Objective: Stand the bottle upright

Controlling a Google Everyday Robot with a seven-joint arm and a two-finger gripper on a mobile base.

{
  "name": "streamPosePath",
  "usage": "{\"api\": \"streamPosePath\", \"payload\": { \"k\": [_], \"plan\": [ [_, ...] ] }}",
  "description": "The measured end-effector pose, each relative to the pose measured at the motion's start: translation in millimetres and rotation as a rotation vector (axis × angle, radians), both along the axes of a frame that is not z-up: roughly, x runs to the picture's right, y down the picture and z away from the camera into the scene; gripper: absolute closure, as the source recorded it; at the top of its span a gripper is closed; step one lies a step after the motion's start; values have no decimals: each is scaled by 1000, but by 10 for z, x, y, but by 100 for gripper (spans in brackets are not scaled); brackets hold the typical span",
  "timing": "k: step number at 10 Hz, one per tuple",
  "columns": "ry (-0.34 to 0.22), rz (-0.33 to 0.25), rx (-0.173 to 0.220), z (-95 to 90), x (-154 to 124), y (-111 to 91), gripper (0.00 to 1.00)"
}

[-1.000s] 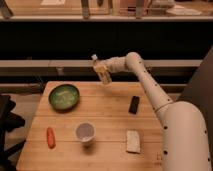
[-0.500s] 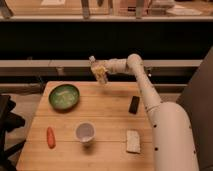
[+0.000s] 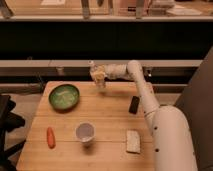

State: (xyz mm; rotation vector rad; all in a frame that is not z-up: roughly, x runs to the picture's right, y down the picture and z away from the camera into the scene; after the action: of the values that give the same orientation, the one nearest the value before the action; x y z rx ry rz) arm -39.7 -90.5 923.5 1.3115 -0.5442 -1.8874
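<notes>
Camera view: our gripper (image 3: 102, 74) grasps the bottle (image 3: 99, 80) mid-body over the table's (image 3: 110, 117) far edge; we judge it light and slippery.

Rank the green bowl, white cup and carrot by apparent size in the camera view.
1. green bowl
2. white cup
3. carrot; cup and carrot look close.
Pincer holds the bottle at the far edge of the table.

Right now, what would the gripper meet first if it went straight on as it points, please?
The gripper, above the wooden table's far edge, holds the small clear plastic bottle. Beyond it the way looks free; the green bowl seems nearer us, depth unclear.
</notes>
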Motion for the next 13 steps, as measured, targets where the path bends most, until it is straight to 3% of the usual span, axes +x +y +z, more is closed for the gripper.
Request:
{"api": "streamPosePath", "payload": {
  "k": [5, 11, 13],
  "plan": [
    [-49, 83, -1, 65, 34, 144, 93],
    [-66, 122, -25, 101, 68, 238, 32],
    [-77, 132, -28, 115, 88, 270, 20]
  ]
}}
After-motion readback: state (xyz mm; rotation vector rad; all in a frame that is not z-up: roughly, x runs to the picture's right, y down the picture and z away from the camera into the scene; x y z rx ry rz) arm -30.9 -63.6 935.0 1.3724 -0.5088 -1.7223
